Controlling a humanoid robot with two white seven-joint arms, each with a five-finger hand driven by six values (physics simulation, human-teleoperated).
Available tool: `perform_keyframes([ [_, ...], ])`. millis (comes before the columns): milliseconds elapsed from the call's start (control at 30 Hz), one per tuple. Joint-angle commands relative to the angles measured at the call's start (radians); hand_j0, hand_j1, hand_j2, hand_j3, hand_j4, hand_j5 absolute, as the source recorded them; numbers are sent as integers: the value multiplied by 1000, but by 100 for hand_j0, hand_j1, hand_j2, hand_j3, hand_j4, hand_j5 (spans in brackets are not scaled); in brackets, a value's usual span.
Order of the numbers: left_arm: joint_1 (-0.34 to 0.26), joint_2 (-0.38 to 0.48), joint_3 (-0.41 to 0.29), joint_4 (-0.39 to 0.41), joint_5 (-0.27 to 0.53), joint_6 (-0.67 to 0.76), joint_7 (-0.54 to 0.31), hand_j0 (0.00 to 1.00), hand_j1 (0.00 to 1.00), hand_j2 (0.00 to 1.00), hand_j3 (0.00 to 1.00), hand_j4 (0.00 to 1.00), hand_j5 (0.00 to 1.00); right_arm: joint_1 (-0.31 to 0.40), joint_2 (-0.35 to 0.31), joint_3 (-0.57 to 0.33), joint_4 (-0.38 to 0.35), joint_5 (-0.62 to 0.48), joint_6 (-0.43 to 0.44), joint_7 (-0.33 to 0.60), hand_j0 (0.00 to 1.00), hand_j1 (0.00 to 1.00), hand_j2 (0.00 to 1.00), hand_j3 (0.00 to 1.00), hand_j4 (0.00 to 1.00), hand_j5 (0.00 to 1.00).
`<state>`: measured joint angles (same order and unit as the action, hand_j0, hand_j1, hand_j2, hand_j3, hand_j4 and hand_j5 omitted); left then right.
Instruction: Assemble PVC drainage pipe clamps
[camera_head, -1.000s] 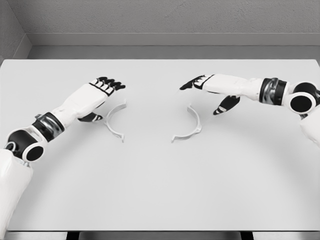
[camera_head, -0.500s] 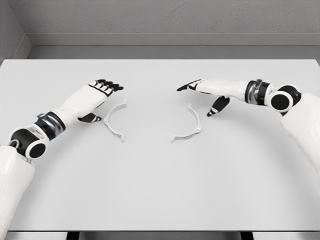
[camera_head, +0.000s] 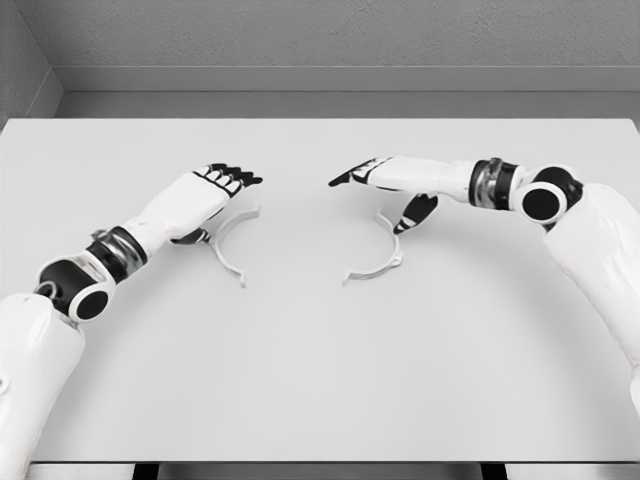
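Table (camera_head: 320, 380) with two half clamps apart: left half (camera_head: 228, 248), right half (camera_head: 382, 250). Left hand (camera_head: 205, 190) above left half, fingers extended, holding nothing. Right hand (camera_head: 385, 178) above right half, fingers extended, thumb down, empty.

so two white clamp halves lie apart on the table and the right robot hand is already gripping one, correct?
Not quite. In the head view the right robot hand is open above the right clamp half, holding nothing. The two halves do lie apart on the table; the other is by the left robot hand.
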<state>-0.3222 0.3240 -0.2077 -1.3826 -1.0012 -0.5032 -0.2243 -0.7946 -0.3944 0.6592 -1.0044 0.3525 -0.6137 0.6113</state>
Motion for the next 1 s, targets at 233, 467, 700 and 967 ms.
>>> perform_keyframes([
  [233,14,-3,-4,-61,75,-1,-30,100,100,100,100,100,100,6,-12,-12,26,-12,9,0,100,100,100,100,100,100],
  [467,17,-5,-6,-69,73,-1,-30,100,100,100,100,100,100,2,-11,-12,79,-10,11,0,100,100,100,100,100,100],
  [700,20,-22,-15,-93,73,26,-30,100,100,100,100,100,100,2,-3,-1,72,-10,11,0,100,100,100,100,100,100],
  [967,20,-33,-16,-104,73,28,-30,100,100,100,100,100,100,-2,14,2,64,-7,12,0,100,100,100,100,100,100],
])
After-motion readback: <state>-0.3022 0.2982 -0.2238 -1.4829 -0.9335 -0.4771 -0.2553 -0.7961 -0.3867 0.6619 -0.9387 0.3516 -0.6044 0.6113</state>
